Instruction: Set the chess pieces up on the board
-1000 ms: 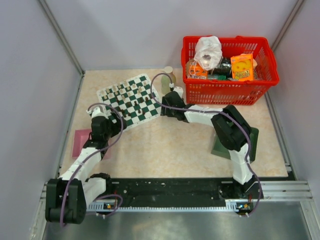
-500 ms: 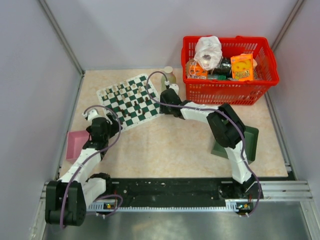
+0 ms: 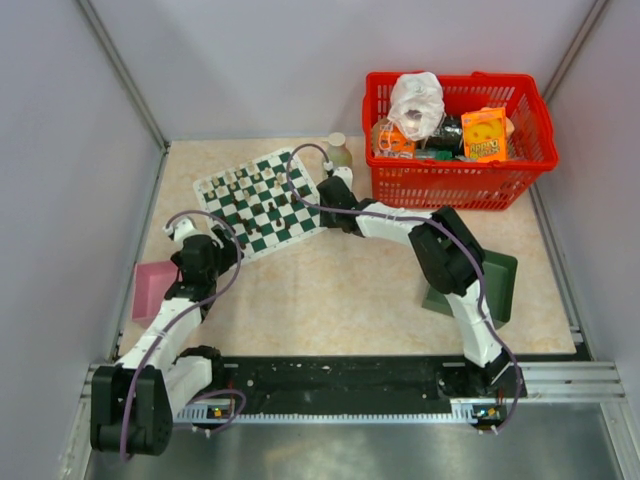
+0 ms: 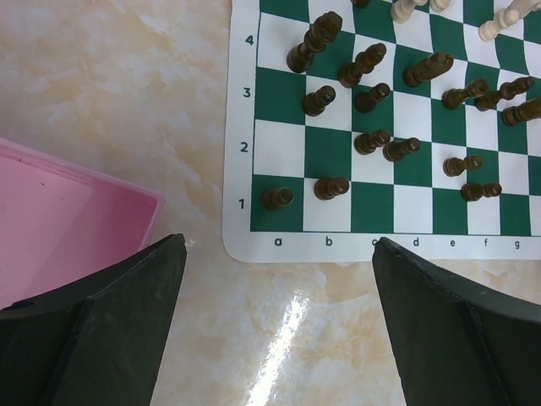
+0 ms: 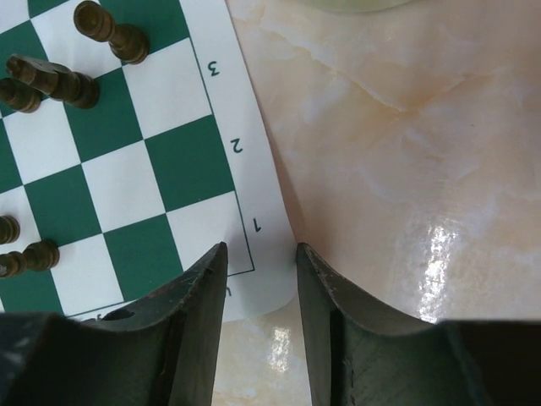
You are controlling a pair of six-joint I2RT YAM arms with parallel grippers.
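Note:
The board point(image 3: 272, 216) is a green and white checked mat lying at an angle on the table's far left half. Dark chess pieces point(image 4: 372, 139) stand loosely over its near rows, with cream ones point(image 4: 493, 25) further back. My left gripper point(image 4: 281, 244) hangs wide open over bare table just short of the board's point(image 4: 279, 148) lettered edge, with nothing between its fingers. My right gripper point(image 5: 260, 249) stands at the board's point(image 5: 190, 165) corner. Its jaws are narrowed but apart, the white border's corner between them. Dark pieces point(image 5: 110, 34) stand a few squares away.
A red basket point(image 3: 450, 188) full of packets stands at the back right. A pale bottle point(image 3: 338, 150) is just beyond the board. A dark green tray point(image 3: 502, 285) lies under the right arm, and a pink tray point(image 3: 150, 288) beside the left arm. Walls close in both sides.
The right gripper has moved left and back toward the board's edge while its jaws narrowed. The left arm drew back leftward off the board, the pink tray shifting left too, then held still.

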